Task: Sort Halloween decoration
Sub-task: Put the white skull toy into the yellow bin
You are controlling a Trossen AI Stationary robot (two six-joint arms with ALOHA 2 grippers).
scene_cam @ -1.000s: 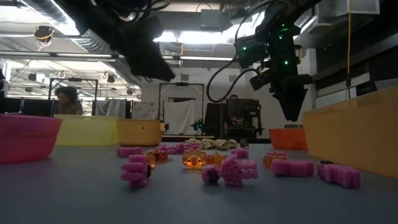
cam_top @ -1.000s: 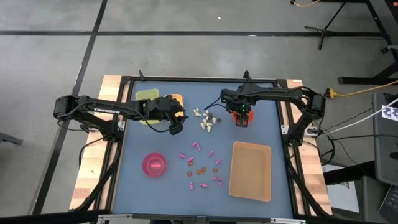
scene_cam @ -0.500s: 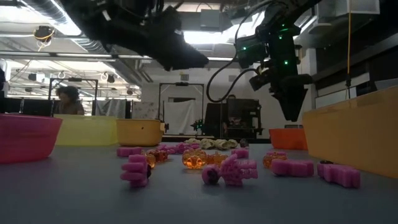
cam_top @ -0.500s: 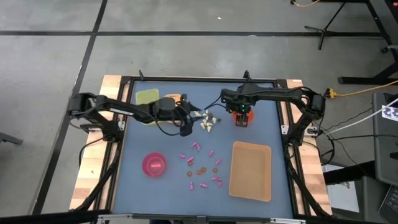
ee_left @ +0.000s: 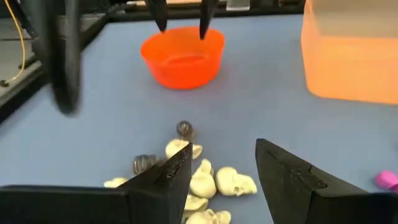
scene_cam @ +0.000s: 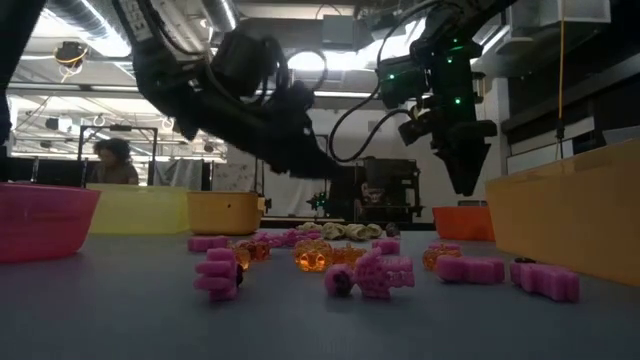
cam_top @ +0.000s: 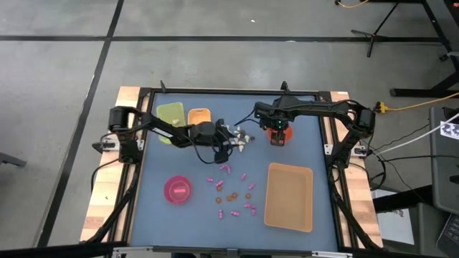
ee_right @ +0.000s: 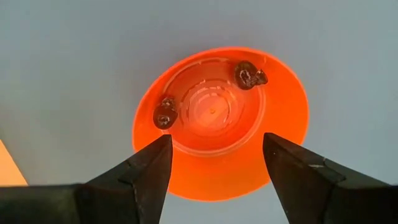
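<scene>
The Halloween decoration lies scattered on the blue table. Cream skulls [ee_left: 211, 183] and dark grey trinkets [ee_left: 184, 129] form a heap [cam_top: 239, 138] mid-table, and pink and orange-brown ones [cam_top: 231, 192] lie nearer the front. My left gripper [ee_left: 224, 163] slants down just short of the cream heap, open, with nothing between its fingers [cam_top: 226, 145]. My right gripper [ee_right: 217, 149] points straight down, open, above the orange bowl [ee_right: 221, 118]. That bowl holds two dark grey trinkets [ee_right: 250, 75].
A green tray [cam_top: 170, 113] and an orange tray [cam_top: 199, 115] stand at the far left. A pink bowl [cam_top: 178, 190] stands near left and a tan tray [cam_top: 289, 197] near right. A person [scene_cam: 108, 160] shows in the room beyond the table.
My left gripper has swung from beside the orange tray toward the table's right and gone down. Its fingers have tipped up nearer to level, and it has come close to the cream heap. It has stayed open.
</scene>
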